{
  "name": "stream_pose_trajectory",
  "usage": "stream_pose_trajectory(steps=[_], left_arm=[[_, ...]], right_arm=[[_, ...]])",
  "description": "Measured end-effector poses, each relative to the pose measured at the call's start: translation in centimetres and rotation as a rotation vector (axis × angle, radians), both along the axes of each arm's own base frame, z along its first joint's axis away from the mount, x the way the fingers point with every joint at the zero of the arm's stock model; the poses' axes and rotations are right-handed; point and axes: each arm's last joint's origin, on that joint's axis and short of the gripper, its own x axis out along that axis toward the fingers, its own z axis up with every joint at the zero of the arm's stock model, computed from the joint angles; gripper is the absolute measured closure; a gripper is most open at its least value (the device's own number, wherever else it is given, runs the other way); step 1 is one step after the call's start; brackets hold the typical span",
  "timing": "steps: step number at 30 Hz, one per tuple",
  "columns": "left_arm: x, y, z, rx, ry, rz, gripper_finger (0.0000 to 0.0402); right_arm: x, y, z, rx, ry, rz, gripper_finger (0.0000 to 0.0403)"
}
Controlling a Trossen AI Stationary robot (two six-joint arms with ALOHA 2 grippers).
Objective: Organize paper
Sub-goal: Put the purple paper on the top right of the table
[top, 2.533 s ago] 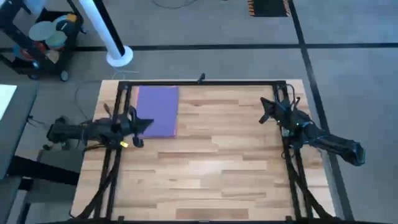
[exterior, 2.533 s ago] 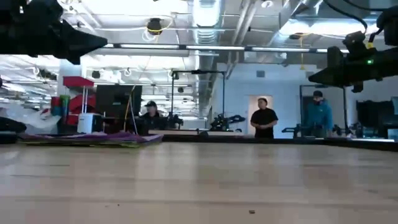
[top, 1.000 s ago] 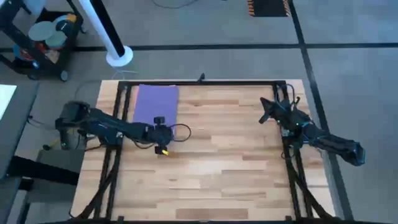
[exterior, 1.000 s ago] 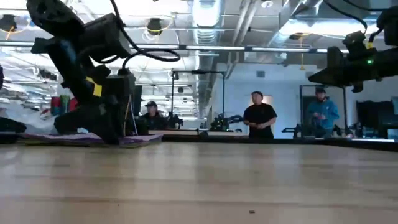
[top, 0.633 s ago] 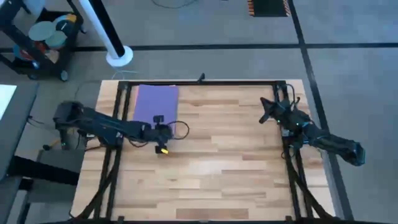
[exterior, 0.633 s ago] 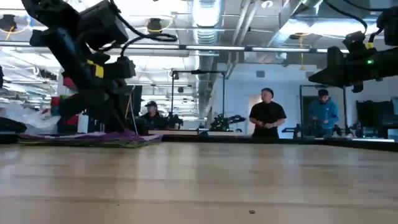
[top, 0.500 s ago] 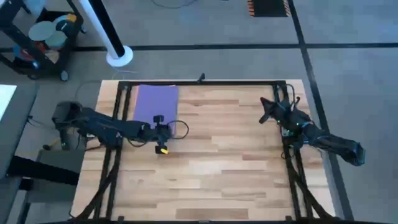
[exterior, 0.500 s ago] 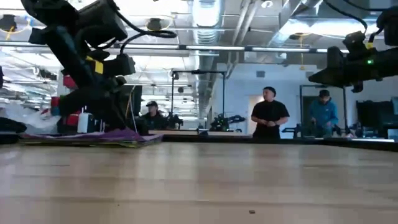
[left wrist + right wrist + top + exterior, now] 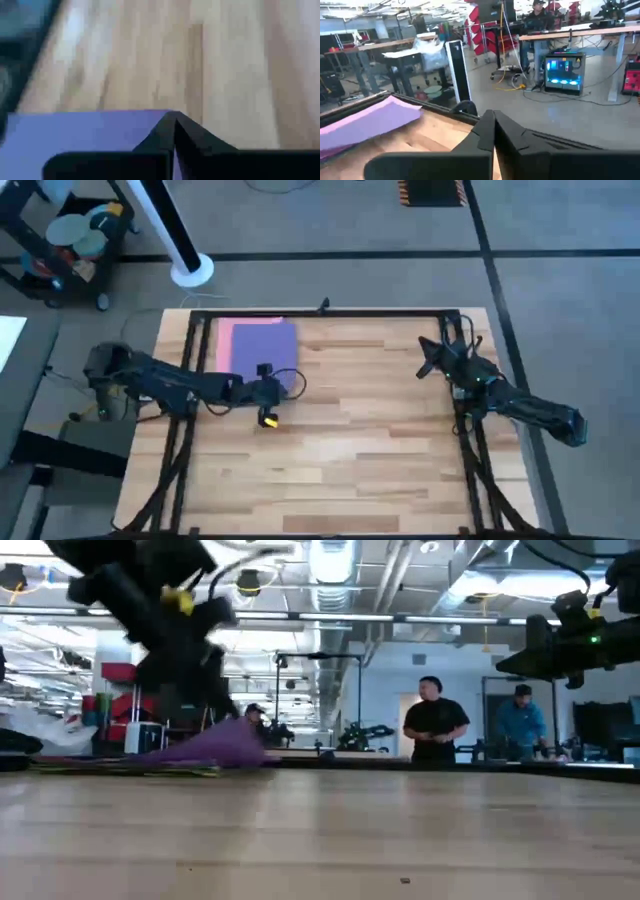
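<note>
Left gripper [image 9: 272, 392] clamped on purple sheet [image 9: 275, 348] — upper left, pink sheet [image 9: 240, 332] exposed; right gripper [image 9: 430, 365] closed — upper right.

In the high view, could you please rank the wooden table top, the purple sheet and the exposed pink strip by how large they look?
1. Wooden table top
2. Purple sheet, held by the left gripper
3. Exposed pink strip, mostly covered by the purple one

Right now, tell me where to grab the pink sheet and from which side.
Probably the left edge, coming in low from the table's left. The pink sheet lies flat, and only its far and left strips show. The purple sheet covers the rest, one edge lifted in the left gripper.
</note>
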Motion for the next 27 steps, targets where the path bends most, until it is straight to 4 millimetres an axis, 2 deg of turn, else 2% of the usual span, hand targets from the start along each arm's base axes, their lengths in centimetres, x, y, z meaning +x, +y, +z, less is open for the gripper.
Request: stream_pose_trajectory(steps=[4, 12, 17, 23, 27], left_arm=[[3.6, -0.3, 0.5, 0.041, -0.006, -0.057, 0.0401], [11.6, -0.8, -1.7, 0.05, 0.028, -0.162, 0.0401], [16.0, -0.8, -2.7, 0.027, -0.016, -0.2, 0.0402], [20.6, 0.0, -2.3, -0.041, -0.11, -0.182, 0.0401], [23.3, 1.3, -1.5, -0.081, -0.185, -0.134, 0.0401]], right_arm=[[0.0, 0.0, 0.0, 0.0, -0.001, 0.0, 0.0403], [0.0, 0.0, 0.0, 0.0, 0.0, 0.0, 0.0403], [0.0, 0.0, 0.0, 0.0, 0.0, 0.0, 0.0403], [0.0, 0.0, 0.1, -0.003, -0.007, 0.0, 0.0403], [0.0, 0.0, 0.0, -0.001, -0.003, 0.0, 0.0403]])
